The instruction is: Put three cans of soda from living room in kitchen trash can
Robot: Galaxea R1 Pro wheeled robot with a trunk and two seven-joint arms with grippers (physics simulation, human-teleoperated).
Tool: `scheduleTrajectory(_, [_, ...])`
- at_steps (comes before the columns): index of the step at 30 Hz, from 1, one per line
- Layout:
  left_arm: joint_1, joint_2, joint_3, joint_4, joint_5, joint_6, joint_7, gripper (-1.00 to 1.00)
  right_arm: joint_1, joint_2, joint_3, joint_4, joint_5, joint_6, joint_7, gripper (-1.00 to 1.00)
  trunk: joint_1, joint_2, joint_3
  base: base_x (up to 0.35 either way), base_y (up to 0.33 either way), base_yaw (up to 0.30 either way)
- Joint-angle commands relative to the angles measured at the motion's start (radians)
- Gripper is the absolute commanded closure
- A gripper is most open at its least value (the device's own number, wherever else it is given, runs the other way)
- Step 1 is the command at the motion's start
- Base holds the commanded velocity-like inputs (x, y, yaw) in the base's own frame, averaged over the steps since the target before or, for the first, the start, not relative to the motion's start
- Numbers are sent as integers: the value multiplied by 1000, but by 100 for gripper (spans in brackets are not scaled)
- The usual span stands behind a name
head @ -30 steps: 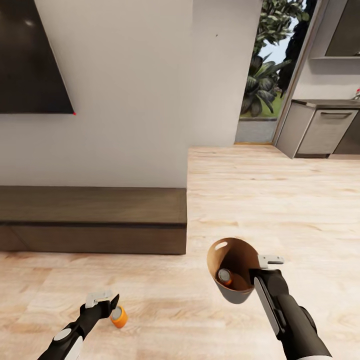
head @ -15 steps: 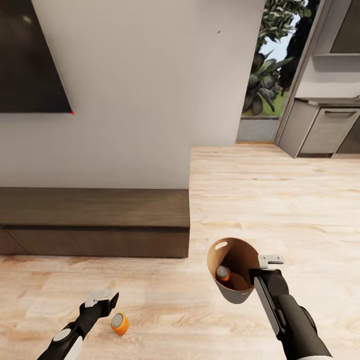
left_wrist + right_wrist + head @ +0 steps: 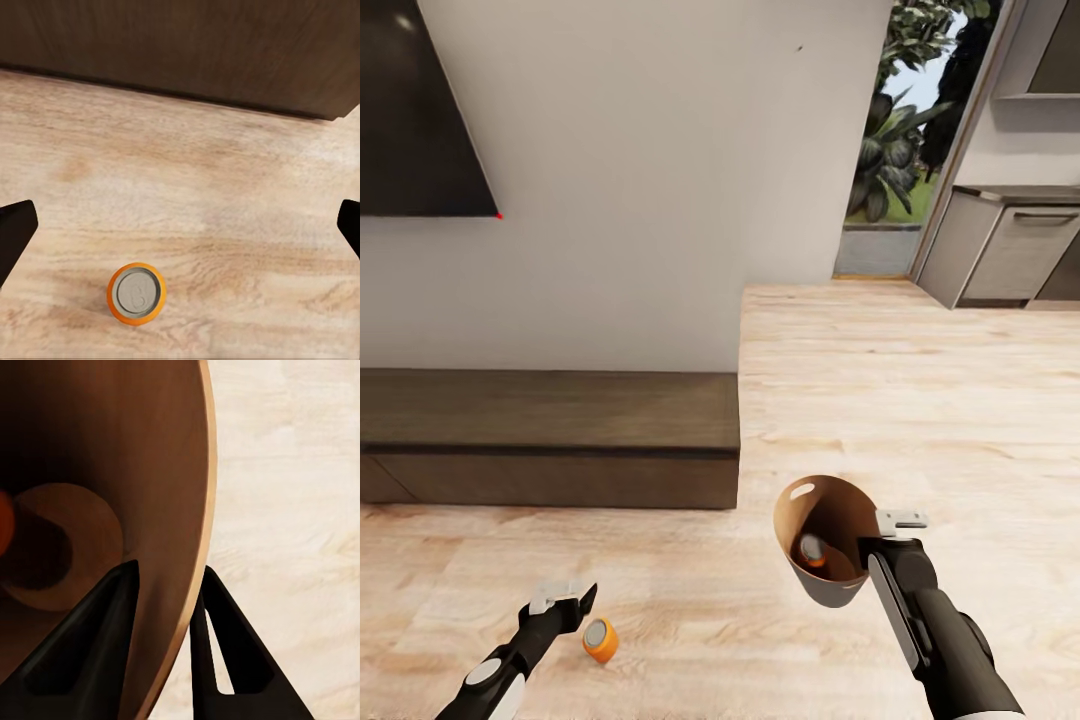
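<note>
One orange soda can (image 3: pixel 599 638) stands upright on the wood floor, its silver top (image 3: pixel 136 293) facing up. My left gripper (image 3: pixel 572 598) hangs just beside and above it, open, with the fingertips (image 3: pixel 15 234) spread wide and nothing between them. My right gripper (image 3: pixel 882 535) is shut on the rim wall of the trash can (image 3: pixel 828 545), a pale grey bin with a tan inside, held tilted above the floor. A second orange can (image 3: pixel 814 551) lies inside it, seen as an orange sliver (image 3: pixel 4 521). The fingers (image 3: pixel 97 649) clamp the bin wall (image 3: pixel 174 510).
A long low dark wood bench (image 3: pixel 550 440) runs along the white wall, under a black TV (image 3: pixel 415 110). Open plank floor (image 3: pixel 920 400) leads right toward grey kitchen cabinets (image 3: pixel 1010 250) and a glass door with plants (image 3: pixel 885 170).
The floor can stood against my left finger a second ago and now sits slightly apart from it. The can inside the bin has shifted a little. The whole view has drifted slightly.
</note>
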Motion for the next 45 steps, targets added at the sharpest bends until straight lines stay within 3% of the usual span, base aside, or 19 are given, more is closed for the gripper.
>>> scheduleTrajectory(1, [0,0,0,0,0,0,0,-100,-1,0,0,-1,6,0,2,100,0,0,-2,0,0,0])
scheduleTrajectory(15, [0,-1,0,1,0,0,0,-100,-1,0,1,-2,6,0,2,100,0,0,-17,0,0,0])
scheduleTrajectory(45, [0,0,0,2,0,0,0,-100,0,0,1,-6,6,0,2,100,115,-210,-115,0,0,0])
